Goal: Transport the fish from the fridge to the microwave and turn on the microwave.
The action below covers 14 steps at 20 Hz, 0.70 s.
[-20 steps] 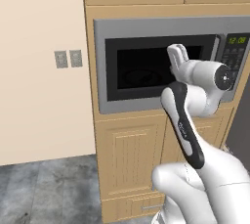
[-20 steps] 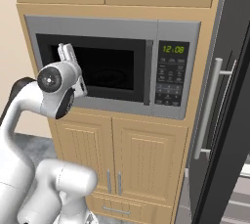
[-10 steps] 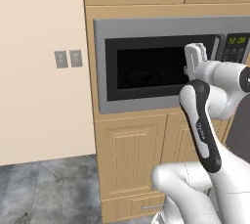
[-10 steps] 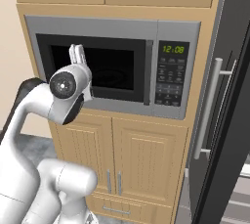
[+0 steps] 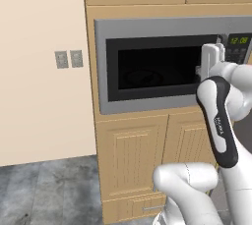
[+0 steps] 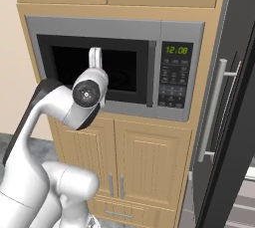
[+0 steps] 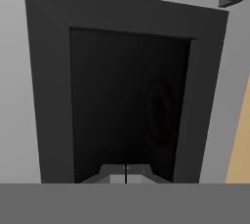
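- Tan wooden cabinets fill the middle of both base views: upper doors along the top edge, paired lower doors under the oven niche, a drawer front near the bottom.
- Cream wall takes the left third of the left base view; a double switch plate sits at mid-height on it, left of the cabinet column.
- Fridge: dark door along the right edge of the right base view, with a long pale bar handle. At lower right the door stands off from the grey body behind it.
- Microwave: silver-grey, built in between upper and lower cabinets, centre of the right base view. Black window door shut; vertical bar handle just left of the keypad; green clock display lit at upper right of its face.
- Arm: white with dark joints, rising from lower right of the left base view, wrist level with the microwave window.
- Gripper: jaws clenched together, tips meeting with nothing between them. Seen in front of the black window, near its right side in the left base view; contact with the glass cannot be told.
- Fish: cannot tell where it lies. A faint round shape shows behind the dark glass.
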### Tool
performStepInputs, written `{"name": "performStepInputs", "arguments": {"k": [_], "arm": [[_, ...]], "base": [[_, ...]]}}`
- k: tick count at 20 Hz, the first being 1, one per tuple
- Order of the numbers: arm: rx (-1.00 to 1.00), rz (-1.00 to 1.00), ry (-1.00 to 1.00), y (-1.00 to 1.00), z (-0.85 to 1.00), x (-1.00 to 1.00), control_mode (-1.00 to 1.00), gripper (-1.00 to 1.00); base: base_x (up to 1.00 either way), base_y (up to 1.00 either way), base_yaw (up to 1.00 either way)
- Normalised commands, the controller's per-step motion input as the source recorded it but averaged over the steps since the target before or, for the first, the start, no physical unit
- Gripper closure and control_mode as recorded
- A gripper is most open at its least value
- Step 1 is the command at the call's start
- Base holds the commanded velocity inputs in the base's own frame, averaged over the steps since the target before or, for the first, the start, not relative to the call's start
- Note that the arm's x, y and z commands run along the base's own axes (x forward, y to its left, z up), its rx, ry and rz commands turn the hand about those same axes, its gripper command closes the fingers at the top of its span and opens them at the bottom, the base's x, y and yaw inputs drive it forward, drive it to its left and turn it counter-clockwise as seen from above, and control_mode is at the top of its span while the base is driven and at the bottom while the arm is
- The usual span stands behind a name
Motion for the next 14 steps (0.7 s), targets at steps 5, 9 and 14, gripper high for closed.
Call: {"name": "performStepInputs", "arguments": {"k": [5, 9, 14], "arm": [[0.14, 0.00, 0.00, -0.25, 0.00, 0.00, -1.00, 1.00], [0.15, 0.00, 0.00, -0.27, 0.00, 0.00, -1.00, 1.00], [0.15, 0.00, 0.00, -0.29, 0.00, 0.00, -1.00, 1.00]], "base": [[0.00, 0.00, 0.00], [0.00, 0.00, 0.00], [0.00, 0.00, 0.00]]}}
